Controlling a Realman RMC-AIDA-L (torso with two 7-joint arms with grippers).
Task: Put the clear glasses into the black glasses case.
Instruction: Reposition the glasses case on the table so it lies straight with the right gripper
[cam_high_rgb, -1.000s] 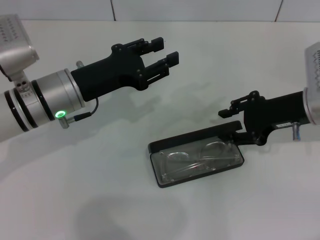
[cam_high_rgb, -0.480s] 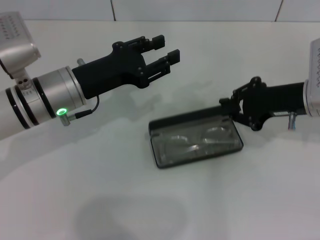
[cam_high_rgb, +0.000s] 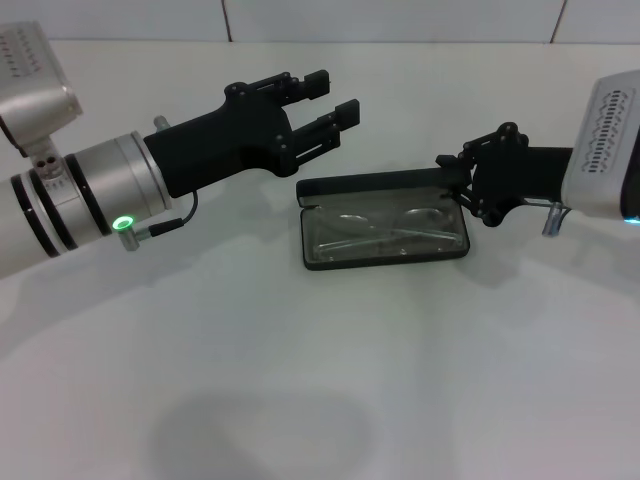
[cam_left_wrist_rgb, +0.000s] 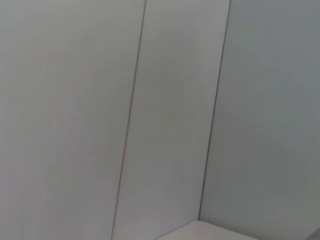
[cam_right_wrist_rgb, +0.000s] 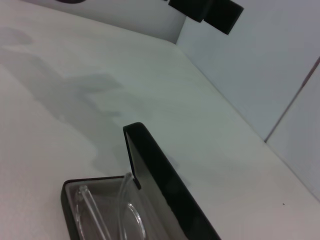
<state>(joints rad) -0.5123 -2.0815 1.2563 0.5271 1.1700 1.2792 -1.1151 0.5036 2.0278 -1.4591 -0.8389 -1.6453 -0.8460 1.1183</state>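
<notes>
The black glasses case (cam_high_rgb: 385, 238) lies open on the table (cam_high_rgb: 300, 400) at centre, its lid (cam_high_rgb: 380, 186) raised along the 12 o'clock edge. The clear glasses (cam_high_rgb: 385, 232) rest inside on the grey lining.

My right end effector (cam_high_rgb: 452, 178) sits at the case's 2 o'clock corner, touching or just beside the lid's end; I cannot tell whether its fingers are spread or pressed together. My left end effector (cam_high_rgb: 332, 98) hovers at 10 o'clock from the case, fingers spread, holding nothing.

Risks, as I judge them:
- Pushing the lid from one end only can slide or rotate the case, since nothing braces it.
- One temple arm (cam_right_wrist_rgb: 122, 197) stands near the hinge; the closing lid can pinch it.
- A fast closure can bounce the glasses out.
</notes>
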